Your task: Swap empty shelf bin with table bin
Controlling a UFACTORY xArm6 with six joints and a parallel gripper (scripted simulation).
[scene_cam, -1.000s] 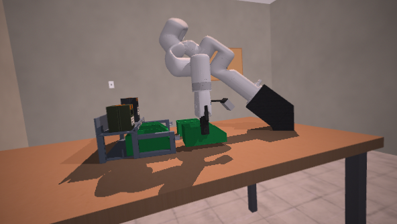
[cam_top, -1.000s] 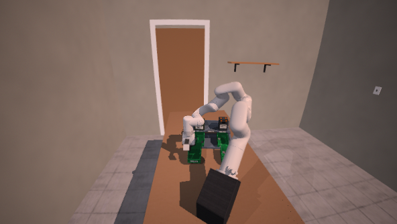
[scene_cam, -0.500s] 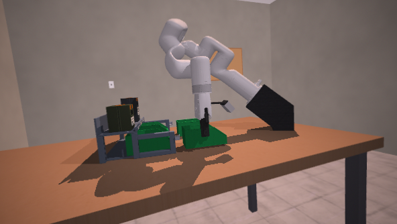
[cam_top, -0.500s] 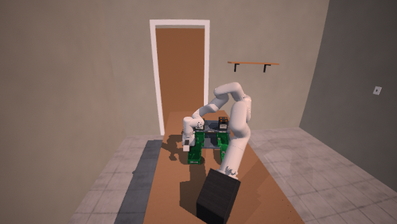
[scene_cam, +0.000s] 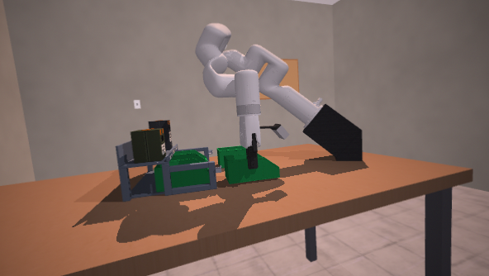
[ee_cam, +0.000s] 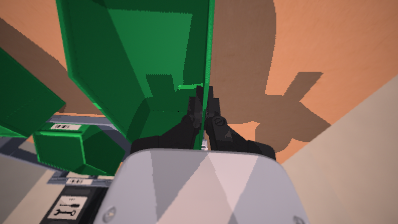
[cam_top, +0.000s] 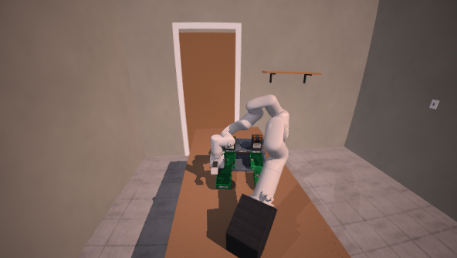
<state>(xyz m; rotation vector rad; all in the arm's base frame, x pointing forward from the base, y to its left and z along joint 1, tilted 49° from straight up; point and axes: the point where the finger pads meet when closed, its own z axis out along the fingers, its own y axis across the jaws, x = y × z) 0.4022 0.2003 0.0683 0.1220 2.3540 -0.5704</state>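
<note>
End effector up close, pinched shut on the left green bin's side wall. Right bin on the surface is half hidden behind the arm up top, contents unreadable tbh.
</note>
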